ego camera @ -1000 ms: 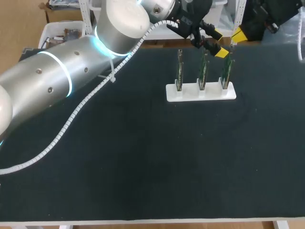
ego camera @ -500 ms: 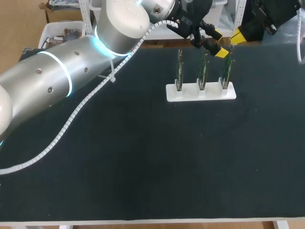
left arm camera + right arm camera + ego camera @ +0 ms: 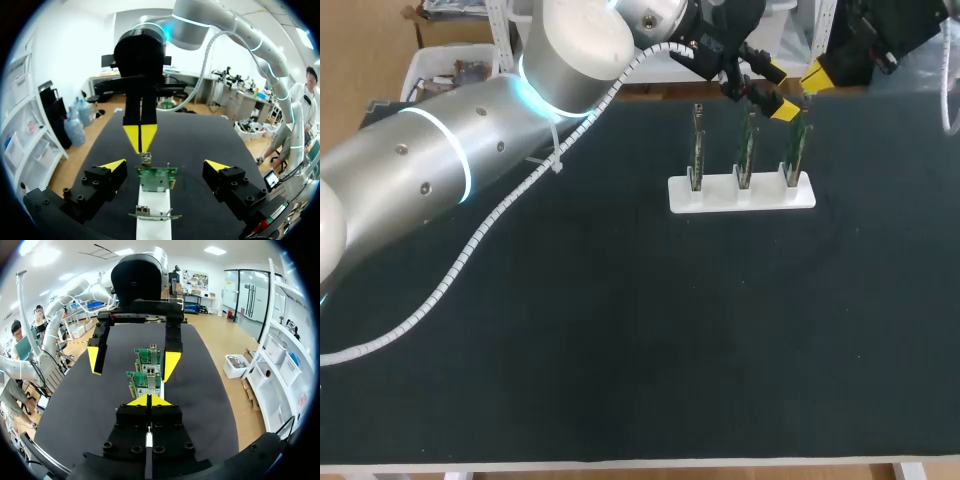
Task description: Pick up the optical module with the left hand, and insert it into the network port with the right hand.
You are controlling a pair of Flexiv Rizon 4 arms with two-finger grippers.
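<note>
- Left gripper (image 3: 165,165): our fingers are spread wide, one on either side of a green card (image 3: 156,178) and apart from it.
- White holder (image 3: 740,193): on the black table (image 3: 620,330), far side, with three cards upright in a row.
- Right gripper (image 3: 148,400): tips pressed together, just above the rightmost card (image 3: 797,145).
- Optical module: we cannot make it out clearly. A small metal piece (image 3: 146,159) directly under our right tips may be it.
</note>
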